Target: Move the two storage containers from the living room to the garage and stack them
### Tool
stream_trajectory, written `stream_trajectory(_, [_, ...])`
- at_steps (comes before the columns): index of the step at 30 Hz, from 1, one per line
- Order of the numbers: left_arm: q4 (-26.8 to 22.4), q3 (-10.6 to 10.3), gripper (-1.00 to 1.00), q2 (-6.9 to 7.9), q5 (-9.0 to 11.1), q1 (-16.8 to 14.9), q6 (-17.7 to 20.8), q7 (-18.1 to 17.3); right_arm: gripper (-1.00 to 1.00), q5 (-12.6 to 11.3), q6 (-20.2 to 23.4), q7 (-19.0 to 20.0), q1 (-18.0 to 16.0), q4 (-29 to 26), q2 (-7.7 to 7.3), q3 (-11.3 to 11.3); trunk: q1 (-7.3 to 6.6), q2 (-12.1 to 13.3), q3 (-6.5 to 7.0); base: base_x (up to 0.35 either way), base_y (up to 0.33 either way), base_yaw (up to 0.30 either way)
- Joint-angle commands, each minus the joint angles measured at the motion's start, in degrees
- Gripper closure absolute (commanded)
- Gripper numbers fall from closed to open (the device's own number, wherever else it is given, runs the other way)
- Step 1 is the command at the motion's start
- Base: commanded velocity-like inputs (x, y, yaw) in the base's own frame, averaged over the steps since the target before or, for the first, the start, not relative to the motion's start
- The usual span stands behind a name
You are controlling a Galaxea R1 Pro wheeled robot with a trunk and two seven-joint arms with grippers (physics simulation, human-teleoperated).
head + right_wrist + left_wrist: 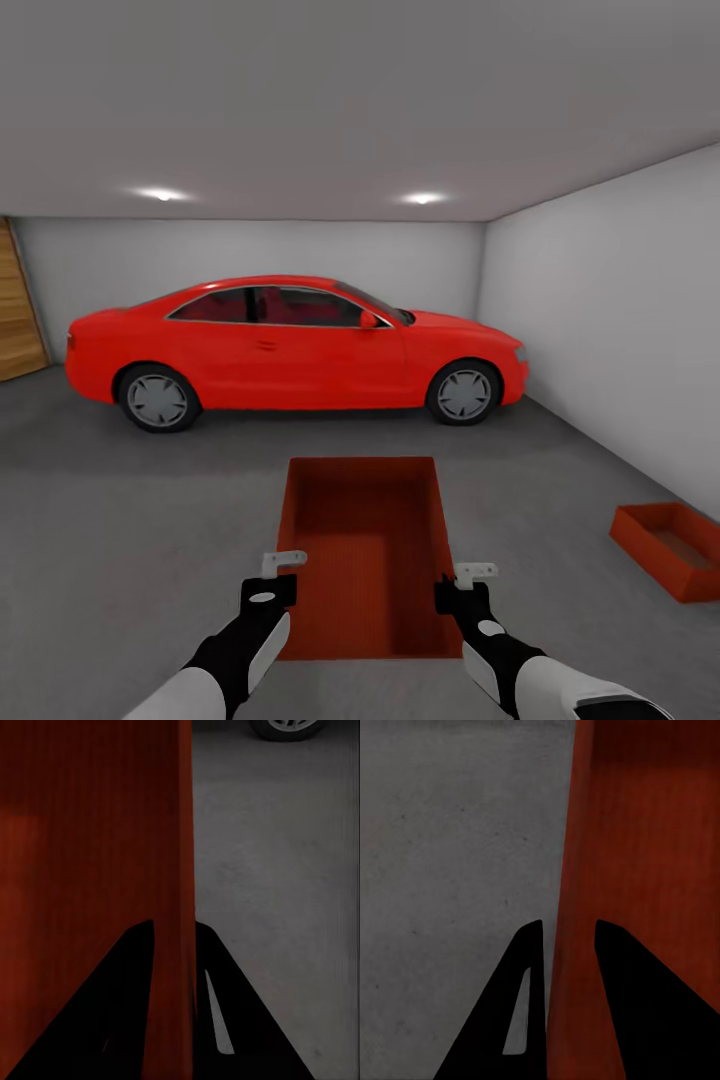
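I am in the garage. One red-orange storage container [365, 550] is straight in front of me, gripped by its two long side walls. My left gripper [280, 575] is shut on its left wall [645, 855], one finger on each side of the thin wall. In the same way, my right gripper [462, 585] is shut on the right wall [90, 832]. Whether this container touches the ground I cannot tell. The other storage container [650, 555] sits on the dark grey floor [130, 520] to the right, near the white wall.
A red car [290, 345] is parked across the far side of the garage, and its wheel [289, 727] shows in the right wrist view. A white wall [620, 330] runs along the right. A wooden panel [18, 310] stands at the far left.
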Motion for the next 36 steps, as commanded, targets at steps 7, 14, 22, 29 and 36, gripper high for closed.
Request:
stream_trajectory(7, [-0.20, -0.14, 1.00, 0.02, -0.10, -0.05, 0.30, 0.50, 1.00, -0.33, -0.13, 0.05, -0.05, 0.16, 0.02, -0.48, 0.05, -0.08, 0.08, 0.321, 0.138, -0.274])
stream_trajectory(14, [-0.28, -0.16, 1.00, 0.02, -0.10, -0.05, 0.30, 0.50, 1.00, -0.35, -0.17, 0.13, -0.06, 0.16, 0.02, -0.52, 0.05, -0.08, 0.24, 0.318, 0.177, -0.275])
stream_trajectory(22, [-0.32, -0.16, 1.00, 0.02, -0.10, -0.05, 0.30, 0.50, 1.00, -0.39, -0.17, 0.13, -0.04, 0.16, 0.02, -0.54, 0.05, -0.08, 0.26, 0.314, 0.188, -0.279])
stream_trajectory(29, [-0.41, -0.14, 1.00, 0.02, -0.10, -0.05, 0.28, 0.50, 1.00, -0.42, -0.17, 0.13, -0.06, 0.16, 0.02, -0.54, 0.05, -0.08, 0.26, 0.313, 0.188, -0.281])
stream_trajectory(36, [-0.46, -0.14, 1.00, 0.02, -0.10, -0.05, 0.25, 0.50, 1.00, -0.42, -0.09, 0.13, -0.06, 0.16, 0.02, -0.56, 0.05, -0.08, 0.26, 0.313, 0.188, -0.282])
